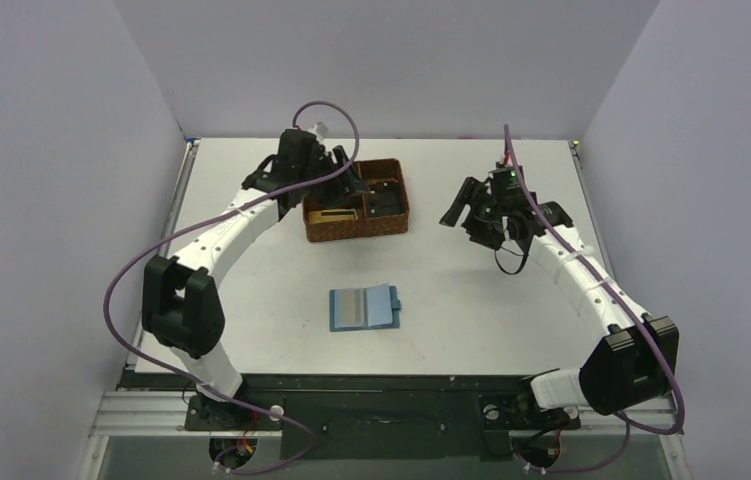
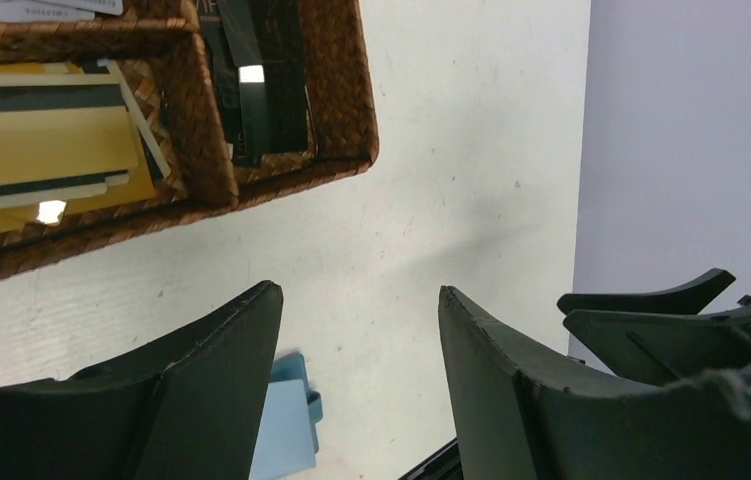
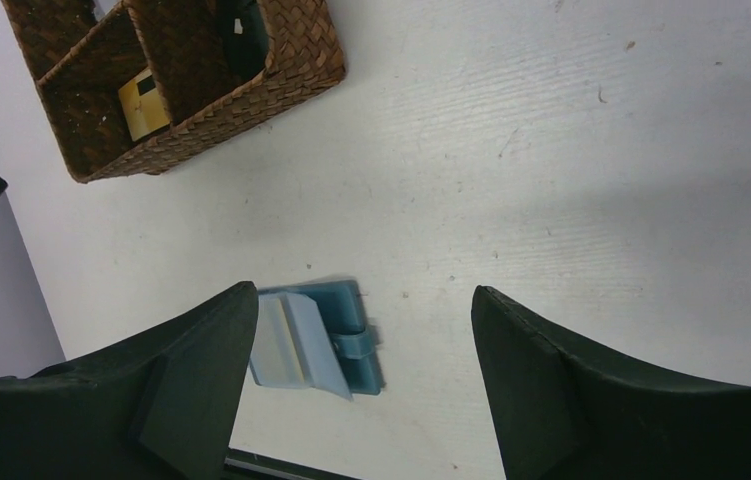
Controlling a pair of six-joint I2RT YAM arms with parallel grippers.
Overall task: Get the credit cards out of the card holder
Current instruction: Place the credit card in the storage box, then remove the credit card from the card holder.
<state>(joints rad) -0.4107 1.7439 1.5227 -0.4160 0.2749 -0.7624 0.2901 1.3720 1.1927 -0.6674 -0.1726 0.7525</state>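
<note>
- Bolted at the near table edge, left arm base (image 1: 216, 385) and right arm base (image 1: 556, 388) sit closest.
- Left gripper (image 1: 343, 178) hovers over the brown woven basket (image 1: 356, 232), jaws spread wide, holding nothing.
- Tan-gold credit cards (image 2: 41, 140) lie stacked in a basket compartment.
- Teal card holder (image 1: 363, 308) lies open on the white table (image 1: 471, 300), centre, apart from both grippers.
- Right gripper (image 1: 459, 208) hangs above the table right of the basket, jaws wide, empty.
</note>
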